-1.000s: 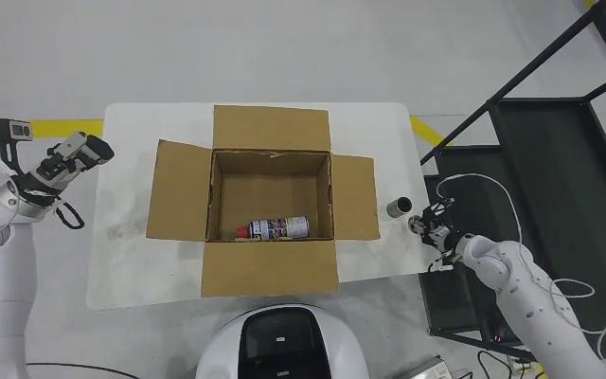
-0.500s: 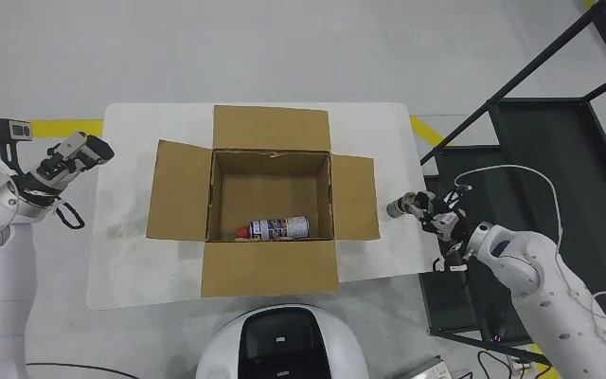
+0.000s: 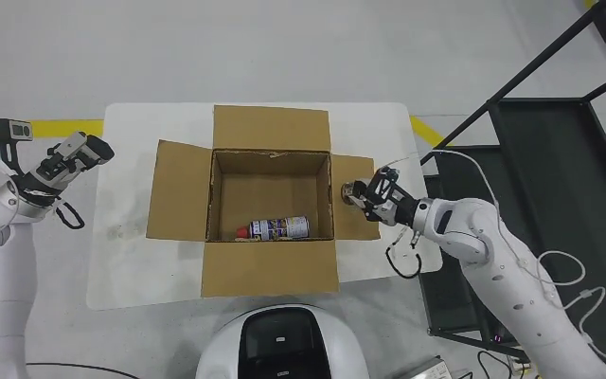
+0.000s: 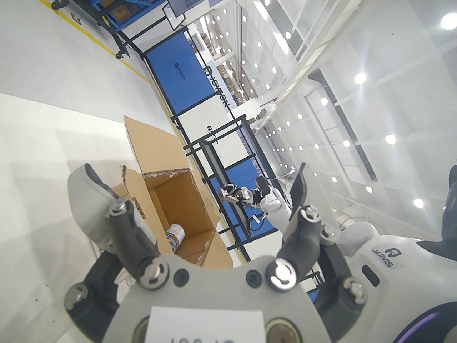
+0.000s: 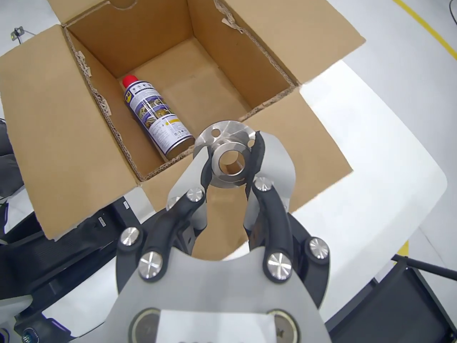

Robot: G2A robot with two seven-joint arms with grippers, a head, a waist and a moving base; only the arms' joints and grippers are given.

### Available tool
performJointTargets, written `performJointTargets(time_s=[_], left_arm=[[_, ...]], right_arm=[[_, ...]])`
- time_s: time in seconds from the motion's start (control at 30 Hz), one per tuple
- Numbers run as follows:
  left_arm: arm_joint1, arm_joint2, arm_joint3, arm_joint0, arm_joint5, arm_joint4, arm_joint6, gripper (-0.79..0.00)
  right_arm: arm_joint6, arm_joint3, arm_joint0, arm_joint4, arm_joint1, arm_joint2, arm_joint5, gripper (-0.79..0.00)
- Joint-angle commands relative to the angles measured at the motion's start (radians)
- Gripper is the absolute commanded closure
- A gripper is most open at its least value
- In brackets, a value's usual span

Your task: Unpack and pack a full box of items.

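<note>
White table carries the open box, with one can lying on its floor by the wall nearest the robot. The right gripper pinches a steel flange by its hub, above the right flap, just beside the opening. The left gripper hangs spread wide off the table's left edge. Released here, the flange would likely strike the flap and slide away. Dropped from height inside the box, it could dent the can. Smooth metal may also slip from the pinch.
</note>
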Motion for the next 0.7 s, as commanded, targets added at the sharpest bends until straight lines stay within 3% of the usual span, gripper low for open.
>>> performJointTargets(time_s=[0.0, 0.27, 0.67], left_arm=[[0.0, 0.0, 0.0, 0.0, 0.0, 0.0, 0.0, -0.785], [0.0, 0.0, 0.0, 0.0, 0.0, 0.0, 0.0, -0.785], [0.0, 0.0, 0.0, 0.0, 0.0, 0.0, 0.0, -0.785]], right_arm=[[0.009, 0.015, 0.065, -0.007, -0.013, -0.068, 0.029, 0.0], [0.03, 0.059, 0.21, -0.012, -0.053, -0.21, 0.09, 0.0], [0.03, 0.059, 0.21, -0.012, -0.053, -0.21, 0.09, 0.0]])
